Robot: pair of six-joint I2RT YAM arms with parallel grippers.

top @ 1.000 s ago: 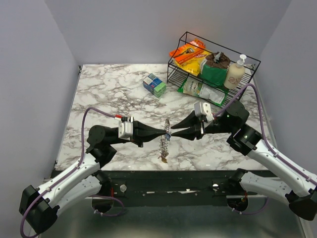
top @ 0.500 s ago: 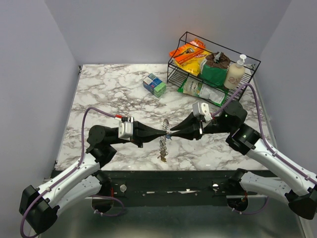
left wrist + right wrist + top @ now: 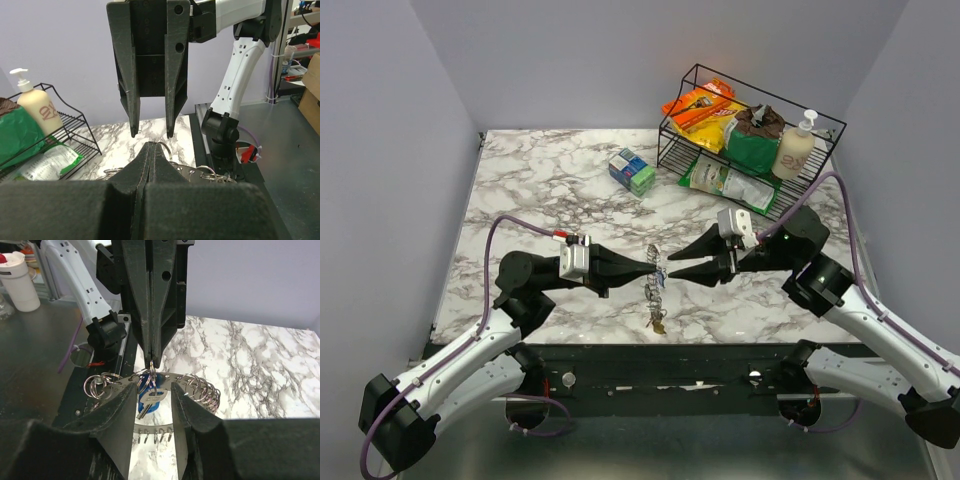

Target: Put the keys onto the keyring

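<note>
- The left gripper (image 3: 652, 265) is clamped tight, its tips pinching a loop of wire at the top of the keyring (image 3: 654, 287). The right wrist view shows the pinch head-on (image 3: 151, 360).
- The right gripper (image 3: 683, 268) stands right at the keyring with its jaws part open. Half a second ago its jaws were nearly together and right up against the left tips; it has since drawn back to the right and opened.
- In the left wrist view the right gripper (image 3: 151, 134) hangs just beyond the closed left tips (image 3: 150, 146), one finger to each side.
- The keyring (image 3: 200, 388) is held up off the table (image 3: 540, 190) between the two arms, its coils fanning out to either side of the pinch.
- The blue key (image 3: 150, 399) dangles just under the left tips, in line with the gap of the right gripper (image 3: 152, 390).
- The keyring's lower end now hangs slightly further right than before.
- The left arm has not moved.
- The rack (image 3: 820, 125) sits at the far right, well apart.
</note>
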